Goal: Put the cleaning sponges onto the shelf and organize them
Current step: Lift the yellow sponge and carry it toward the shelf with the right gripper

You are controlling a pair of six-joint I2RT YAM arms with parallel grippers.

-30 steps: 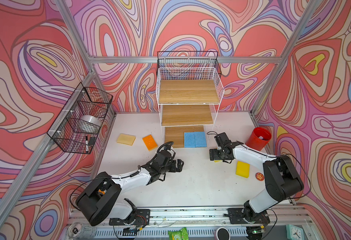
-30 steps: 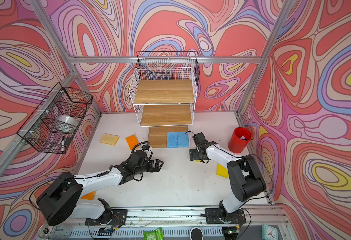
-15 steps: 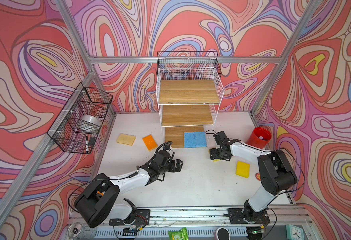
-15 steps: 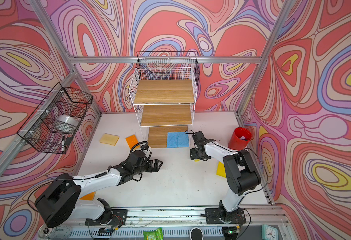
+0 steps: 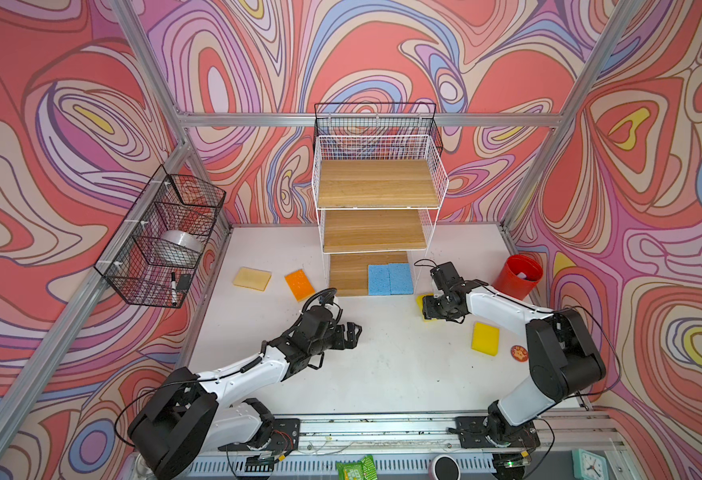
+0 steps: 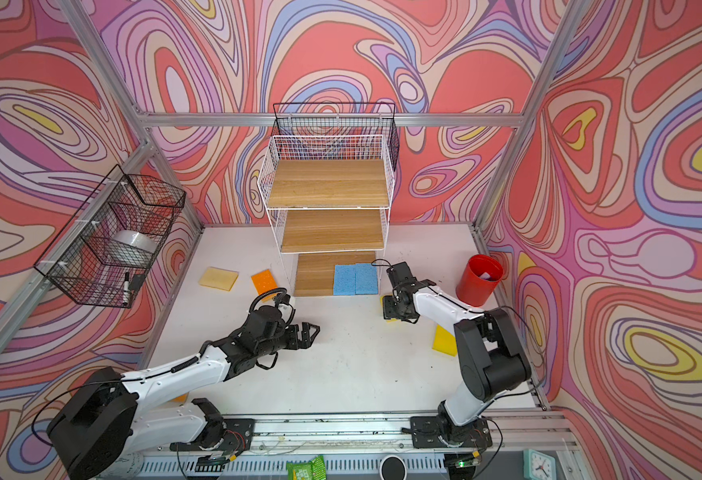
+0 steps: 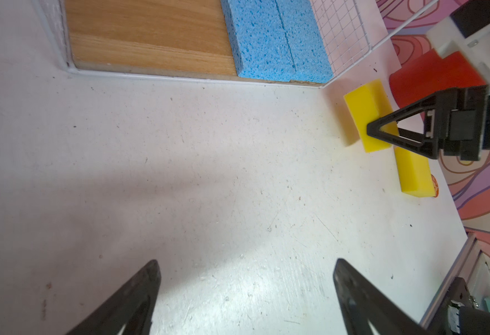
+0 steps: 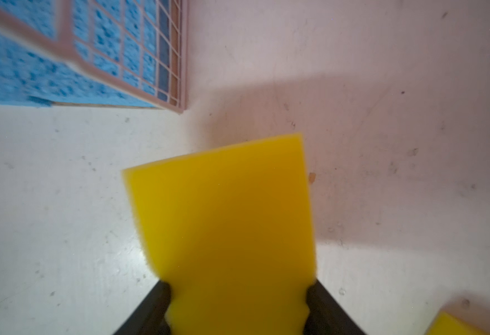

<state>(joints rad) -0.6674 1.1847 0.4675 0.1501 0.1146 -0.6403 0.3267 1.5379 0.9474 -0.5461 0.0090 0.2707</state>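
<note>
My right gripper (image 8: 238, 285) is shut on a yellow sponge (image 8: 223, 208), its fingers pressing into the sponge's two sides. It holds the sponge low over the table by the shelf's (image 5: 378, 183) right front corner, seen in both top views (image 5: 422, 301) (image 6: 384, 301). Two blue sponges (image 5: 389, 279) lie side by side on the lowest wooden tier. A second yellow sponge (image 5: 485, 338) lies on the table to the right. An orange sponge (image 5: 299, 284) and a tan one (image 5: 252, 278) lie left of the shelf. My left gripper (image 7: 245, 269) hovers open over bare table mid-scene (image 5: 355, 332).
A red cup (image 5: 517, 276) stands at the right wall, and a small round disc (image 5: 519, 353) lies beside the second yellow sponge. Black wire baskets (image 5: 162, 241) hang on the left wall, and another (image 5: 376, 124) sits behind the shelf's top.
My right gripper has closed on the yellow sponge beside the shelf. The left arm has barely moved and its jaws stay wide.
</note>
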